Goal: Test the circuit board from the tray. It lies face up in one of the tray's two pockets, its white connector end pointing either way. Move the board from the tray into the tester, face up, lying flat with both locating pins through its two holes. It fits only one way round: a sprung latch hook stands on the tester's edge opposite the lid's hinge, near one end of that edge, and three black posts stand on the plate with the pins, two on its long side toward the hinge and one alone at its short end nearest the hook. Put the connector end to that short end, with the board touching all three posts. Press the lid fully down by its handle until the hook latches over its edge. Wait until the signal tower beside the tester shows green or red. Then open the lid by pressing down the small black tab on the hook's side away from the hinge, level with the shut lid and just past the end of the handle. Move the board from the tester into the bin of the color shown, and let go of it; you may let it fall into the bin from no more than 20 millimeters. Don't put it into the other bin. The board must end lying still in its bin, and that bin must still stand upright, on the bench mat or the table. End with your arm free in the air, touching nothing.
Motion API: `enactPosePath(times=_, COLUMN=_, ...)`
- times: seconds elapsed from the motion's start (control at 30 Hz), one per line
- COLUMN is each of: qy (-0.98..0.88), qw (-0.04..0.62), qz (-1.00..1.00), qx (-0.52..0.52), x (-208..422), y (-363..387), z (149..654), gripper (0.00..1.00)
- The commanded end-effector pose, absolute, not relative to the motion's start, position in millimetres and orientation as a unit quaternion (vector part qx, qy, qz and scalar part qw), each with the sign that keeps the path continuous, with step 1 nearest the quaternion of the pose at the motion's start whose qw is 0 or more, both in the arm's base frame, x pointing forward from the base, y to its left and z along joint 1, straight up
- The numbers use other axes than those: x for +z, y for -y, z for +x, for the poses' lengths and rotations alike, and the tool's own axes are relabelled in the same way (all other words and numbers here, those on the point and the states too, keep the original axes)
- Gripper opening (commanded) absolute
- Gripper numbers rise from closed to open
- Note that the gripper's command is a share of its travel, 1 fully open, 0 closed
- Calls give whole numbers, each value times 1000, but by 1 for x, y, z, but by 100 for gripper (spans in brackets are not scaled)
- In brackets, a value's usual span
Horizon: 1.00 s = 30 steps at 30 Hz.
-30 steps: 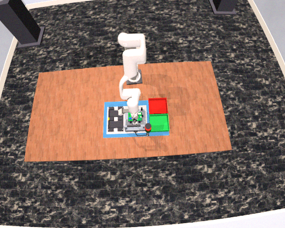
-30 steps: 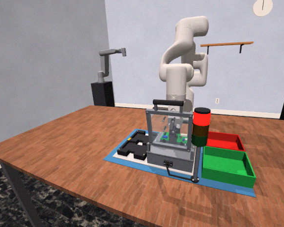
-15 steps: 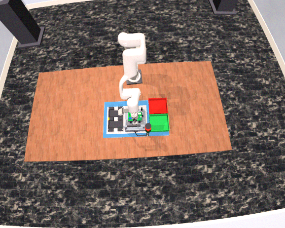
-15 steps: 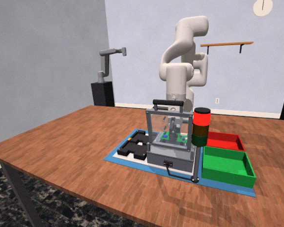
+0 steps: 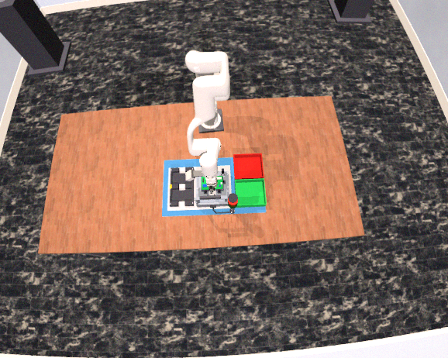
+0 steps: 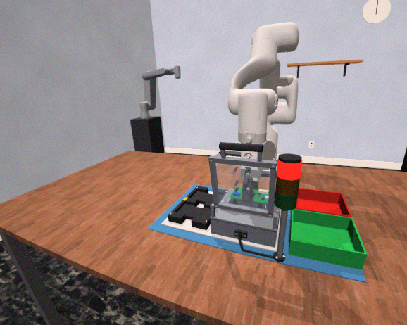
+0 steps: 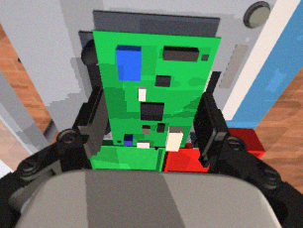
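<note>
The green circuit board (image 5: 206, 185) (image 6: 236, 193) (image 7: 151, 89) is face up between my gripper's fingers. My gripper (image 6: 248, 198) (image 7: 151, 103) is shut on its long sides. The board looks level, a little above the tester (image 5: 202, 204) (image 6: 261, 233) (image 7: 54, 74). Its white connector (image 7: 174, 139) is at the end toward the bins. The lid (image 6: 213, 186) stands open and upright, its black handle (image 6: 241, 147) on top. The signal tower (image 5: 232, 200) (image 6: 289, 169) shows red. The red bin (image 5: 248, 154) (image 6: 343, 204) and green bin (image 6: 324, 251) stand upright and look empty. The posts and pins are hidden.
The black tray (image 5: 182, 194) (image 6: 194, 204) lies beside the tester, with no board visible in it. The upright lid stands close to my gripper on the tower side. The tower's pole (image 6: 282, 232) stands at the tester's corner. The bins are side by side beyond it.
</note>
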<state>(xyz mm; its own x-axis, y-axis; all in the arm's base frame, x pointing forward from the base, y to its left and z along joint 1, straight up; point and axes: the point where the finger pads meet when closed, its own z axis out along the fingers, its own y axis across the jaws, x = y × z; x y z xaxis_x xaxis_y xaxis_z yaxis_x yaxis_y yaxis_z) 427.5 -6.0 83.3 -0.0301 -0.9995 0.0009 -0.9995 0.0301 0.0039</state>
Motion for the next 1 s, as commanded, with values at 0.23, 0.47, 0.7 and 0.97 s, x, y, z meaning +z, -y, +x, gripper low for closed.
enactPosePath(times=0.23, qy=718, qw=0, qz=696, qx=0, x=87, y=6, z=429, gripper=79)
enactPosePath(times=0.47, qy=718, qw=0, qz=696, qx=0, x=89, y=6, z=429, gripper=79)
enactPosePath(times=0.7, qy=718, qw=0, qz=696, qx=0, x=91, y=6, z=429, gripper=79)
enactPosePath(times=0.97, qy=718, qw=0, qz=696, qx=0, x=106, y=6, z=429, gripper=79)
